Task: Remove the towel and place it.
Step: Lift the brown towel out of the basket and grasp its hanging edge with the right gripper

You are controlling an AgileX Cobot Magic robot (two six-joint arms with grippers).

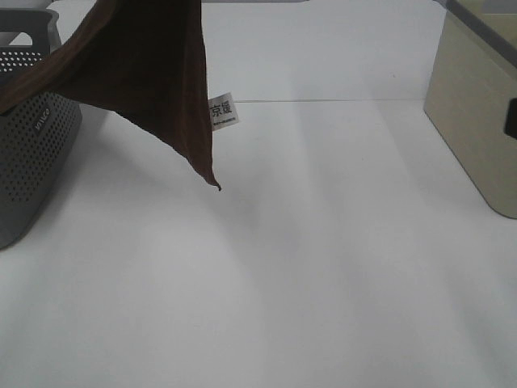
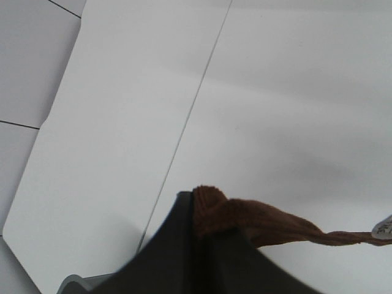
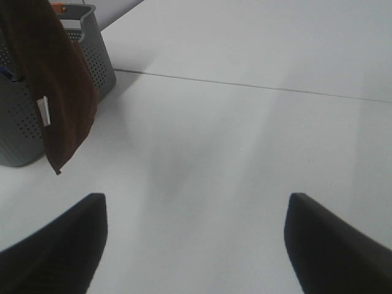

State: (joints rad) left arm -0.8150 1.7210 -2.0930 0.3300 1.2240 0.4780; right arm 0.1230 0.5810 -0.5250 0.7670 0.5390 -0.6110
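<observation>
The dark brown towel (image 1: 153, 73) hangs in the air from above the top edge of the exterior view. One end trails left over the grey perforated basket (image 1: 32, 153), and its low corner hangs clear of the white table. Its white tag (image 1: 224, 111) sticks out at the right edge. In the left wrist view my left gripper (image 2: 196, 211) is shut on a bunched edge of the towel (image 2: 269, 223). My right gripper (image 3: 196, 202) is open and empty over bare table, with the towel (image 3: 61, 92) and basket (image 3: 92, 55) off to one side. Neither gripper shows in the exterior view.
A beige box (image 1: 477, 121) stands at the right edge of the white table (image 1: 323, 267). A seam line (image 1: 323, 100) runs across the table's far part. Something orange (image 3: 58, 7) shows inside the basket.
</observation>
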